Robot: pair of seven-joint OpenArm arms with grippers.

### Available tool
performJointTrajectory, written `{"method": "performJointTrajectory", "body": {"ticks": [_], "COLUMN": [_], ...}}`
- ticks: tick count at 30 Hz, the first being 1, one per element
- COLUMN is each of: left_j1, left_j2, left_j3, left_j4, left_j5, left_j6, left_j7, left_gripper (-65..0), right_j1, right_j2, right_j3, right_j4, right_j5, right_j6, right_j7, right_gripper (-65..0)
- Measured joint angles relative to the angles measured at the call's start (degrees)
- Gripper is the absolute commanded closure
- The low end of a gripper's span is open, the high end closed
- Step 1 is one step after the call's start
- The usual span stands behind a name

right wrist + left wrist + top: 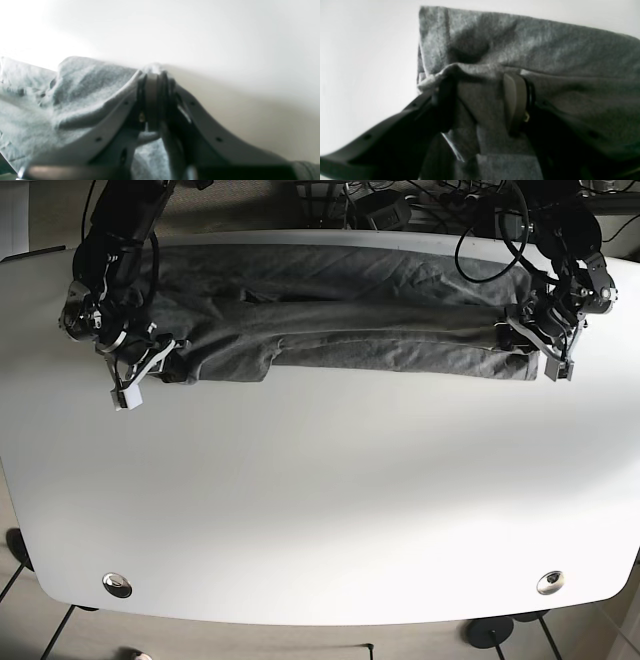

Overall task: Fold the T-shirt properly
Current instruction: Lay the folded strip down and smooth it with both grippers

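A dark grey T-shirt [340,320] lies stretched across the far part of the white table [320,510], its near edge folded over. My left gripper [530,350] at the shirt's right end is part open on the T-shirt; in the left wrist view the cloth [520,50] bunches between its fingers [515,100]. My right gripper [160,365] at the shirt's left end is shut on the T-shirt; in the right wrist view its fingers [152,100] are pressed together with the cloth [75,95] draped to their left.
Cables [420,200] and equipment lie beyond the table's far edge. Two round metal fittings [117,584] [549,582] sit near the table's front corners. The white tabletop extends toward the front from the shirt.
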Motion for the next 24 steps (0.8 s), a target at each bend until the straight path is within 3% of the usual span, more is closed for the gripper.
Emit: {"method": "performJointTrajectory", "body": {"ticks": [8, 11, 15, 19, 20, 22, 23, 24], "left_j1": [-0.26, -0.26, -0.26, -0.13, -0.13, -0.15, -0.15, -0.15], "left_j2": [-2.19, -2.16, -2.21, -3.06, -3.02, -3.23, -3.8, -4.0], "left_j3": [2.8, 2.8, 2.78, 2.84, 2.84, 2.86, 3.02, 2.99], "left_j4": [-2.82, -2.82, -2.84, -2.99, -2.99, -2.99, -3.02, -3.06], "left_j5": [-1.01, -1.01, -1.01, -1.62, -1.62, -1.64, -1.62, -1.4], "left_j6": [-0.22, -0.22, -0.22, -0.48, -0.46, -0.48, -0.55, -0.48], "left_j7": [-3.85, -3.82, -3.85, -3.61, -3.61, -3.48, -3.28, -3.23], "left_gripper": [-28.1, -28.1, -28.1, -28.1, -28.1, -28.1, -28.1, -28.1], "right_j1": [-7.67, -11.15, -15.74, -18.62, -19.34, -19.34, -18.95, -18.99], "right_j2": [0.15, -2.51, -5.33, -5.53, -5.53, -5.7, -5.84, -5.66], "right_j3": [0.2, 3.08, 8.2, 10.62, 10.6, 12.5, 15.54, 17.38], "right_j4": [21.11, 27.21, 29.86, 29.77, 29.7, 29.59, 29.62, 29.64], "right_j5": [0.13, 0.46, 0.13, 0.28, 0.09, 0.15, 0.2, -0.07], "right_j6": [0.02, 0.17, 0.46, 0.46, 0.48, 0.68, 0.68, 0.42], "right_j7": [-1.57, -3.69, -6.03, -5.49, -5.49, -5.6, -5.22, -5.05], "right_gripper": [-2.2, -2.4, -2.7, -3.2, -5.7, -17.6, -31.2, -40.0]}}
